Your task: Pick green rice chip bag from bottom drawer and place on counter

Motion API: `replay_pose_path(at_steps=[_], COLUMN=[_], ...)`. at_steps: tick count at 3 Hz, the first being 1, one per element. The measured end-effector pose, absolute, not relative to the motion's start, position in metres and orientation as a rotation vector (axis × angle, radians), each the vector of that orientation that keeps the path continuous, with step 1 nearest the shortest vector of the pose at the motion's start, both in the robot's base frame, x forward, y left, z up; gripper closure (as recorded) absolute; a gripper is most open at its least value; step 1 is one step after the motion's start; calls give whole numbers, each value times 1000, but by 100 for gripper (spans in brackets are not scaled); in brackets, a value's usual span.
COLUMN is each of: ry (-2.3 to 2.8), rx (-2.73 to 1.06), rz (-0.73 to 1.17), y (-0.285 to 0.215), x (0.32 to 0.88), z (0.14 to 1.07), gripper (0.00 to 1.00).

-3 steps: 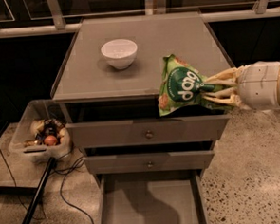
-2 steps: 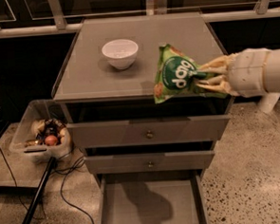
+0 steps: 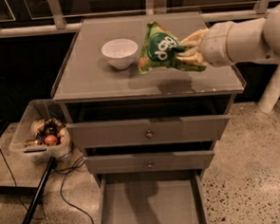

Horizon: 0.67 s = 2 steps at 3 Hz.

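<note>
The green rice chip bag (image 3: pixel 161 49) is held in the air a little above the counter (image 3: pixel 95 76), over its right half. My gripper (image 3: pixel 187 51) comes in from the right on a white arm and is shut on the bag's right end. The bag casts a shadow on the counter below it. The bottom drawer (image 3: pixel 150 208) is pulled out at the foot of the cabinet, and its grey floor is bare.
A white bowl (image 3: pixel 120 52) stands on the counter just left of the bag. Two upper drawers with small knobs (image 3: pixel 149 133) are slightly open. A clear bin of items (image 3: pixel 39 137) sits on the floor at the left, with a black cable and stand beside it.
My gripper has carried the bag up and back, from in front of the cabinet's right edge to above the counter, closer to the bowl.
</note>
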<state>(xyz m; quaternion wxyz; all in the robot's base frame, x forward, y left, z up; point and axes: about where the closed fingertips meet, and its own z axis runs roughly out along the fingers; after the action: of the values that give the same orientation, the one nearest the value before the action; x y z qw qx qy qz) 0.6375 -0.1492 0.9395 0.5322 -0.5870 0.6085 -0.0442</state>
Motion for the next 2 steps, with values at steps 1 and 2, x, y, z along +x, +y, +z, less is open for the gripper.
replay_pose_path(at_steps=[1, 2], ry=[1525, 1608], rx=[-1314, -1189], rz=[-126, -159], y=[-153, -180], x=[667, 691], z=[937, 934], gripper=[100, 100])
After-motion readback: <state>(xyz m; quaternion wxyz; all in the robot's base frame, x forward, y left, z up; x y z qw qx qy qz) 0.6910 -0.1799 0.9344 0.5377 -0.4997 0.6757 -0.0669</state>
